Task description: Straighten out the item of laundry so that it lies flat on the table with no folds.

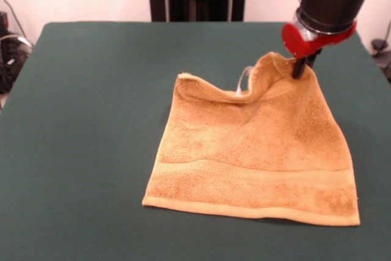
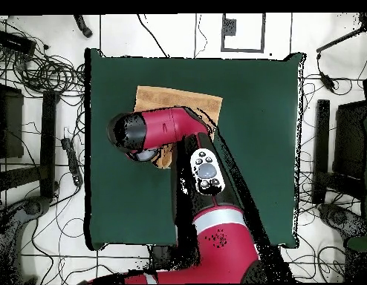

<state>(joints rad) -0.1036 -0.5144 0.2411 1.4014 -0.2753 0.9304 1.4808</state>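
One corner of the towel (image 1: 256,157) being held up off the table (image 1: 79,120), the far corner on the side toward the picture's right in the front view, pinched in the jaws of the gripper (image 1: 299,68). Jaws looking pressed together on the cloth there, black fingers (image 1: 299,67) dipping into the raised peak. Rest of the towel lying on the green, spreading away from the gripper toward the camera, near hem and its border band resting flat. Far edge sagging from the lifted corner into a fold, then running out to the other far corner, which is lying down on the table. Something pale, likely the white tag (image 1: 243,80), peeking out at that fold.

Judging the coming move: pulling the held corner away from the towel's flat near hem, outward and back, then lowering it to take the slack out of the far edge.

Plenty of open table lying beyond the towel on every side. Overhead, arm (image 2: 164,130) covering most of the towel, only a strip showing past it.
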